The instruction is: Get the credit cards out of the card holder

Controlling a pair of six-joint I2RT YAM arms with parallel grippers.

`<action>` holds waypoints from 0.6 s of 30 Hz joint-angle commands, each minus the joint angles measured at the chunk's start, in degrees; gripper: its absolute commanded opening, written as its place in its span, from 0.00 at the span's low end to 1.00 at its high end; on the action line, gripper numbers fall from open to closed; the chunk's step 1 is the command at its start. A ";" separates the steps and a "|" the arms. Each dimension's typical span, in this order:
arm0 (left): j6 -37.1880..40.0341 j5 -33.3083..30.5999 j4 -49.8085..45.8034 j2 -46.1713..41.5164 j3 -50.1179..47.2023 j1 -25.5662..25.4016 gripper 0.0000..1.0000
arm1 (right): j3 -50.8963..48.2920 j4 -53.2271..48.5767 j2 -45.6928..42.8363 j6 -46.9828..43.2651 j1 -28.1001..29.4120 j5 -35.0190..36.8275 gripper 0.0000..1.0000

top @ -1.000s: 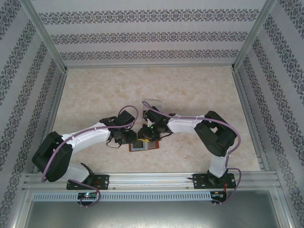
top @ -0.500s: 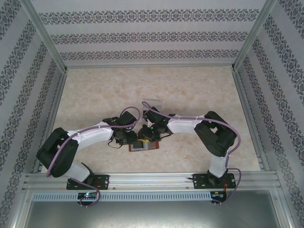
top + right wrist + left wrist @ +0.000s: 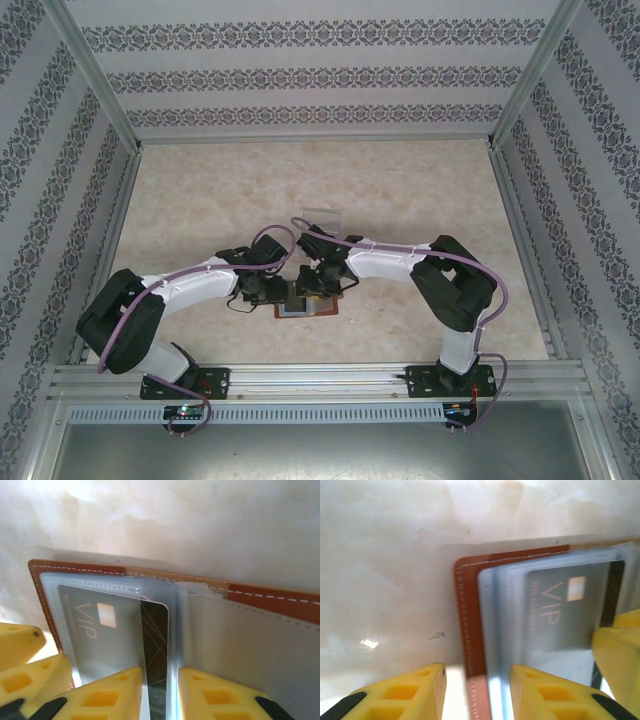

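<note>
card holder (image 3: 308,309): reddish-brown leather with pale stitching, lying open and flat on the pale marbled table (image 3: 200,200). it sits toward the near edge, about midway between the two arm bases. the left arm (image 3: 190,285) and right arm (image 3: 390,262) both bend inward and meet over it. a clear tray (image 3: 322,214) stands on the table behind the card holder, apart from it

contents: a grey card (image 3: 565,610) lettered "vip" sits inside a clear sleeve (image 3: 502,630) on one half of the card holder. a dark band (image 3: 155,645) with thin gold lines runs along its edge on the side toward the centre fold. the card is in the card holder. the other half shows plain bluish-grey lining (image 3: 250,650)

left end effector (image 3: 477,692): jaws apart, straddling the outer stitched edge of the card holder. one finger stands over bare table just beside the leather, the other over the sleeve. the jaws are not closed on anything

right end effector (image 3: 160,695): jaws a narrow gap apart, straddling the dark band of the card and the inner edge of the sleeve, close to the fold. whether they pinch either one cannot be told. the two end effectors stand close together, one at each side of the card-bearing half
</note>
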 commanded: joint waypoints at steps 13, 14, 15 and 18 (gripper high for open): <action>1.59 -0.07 -1.04 -0.82 1.11 0.41 0.39 | -0.40 -3.57 -5.81 -0.25 -0.01 2.47 0.28; 1.50 0.15 -0.94 -1.08 1.15 0.45 0.39 | -0.51 -3.41 -6.10 -0.18 -0.04 2.42 0.28; 1.33 0.48 -0.55 -1.35 1.15 0.45 0.39 | -0.59 -3.21 -6.47 0.03 -0.12 2.26 0.28; 0.66 2.20 1.67 -1.64 0.83 0.45 0.39 | -1.11 -2.26 -6.76 0.63 -0.38 1.59 0.28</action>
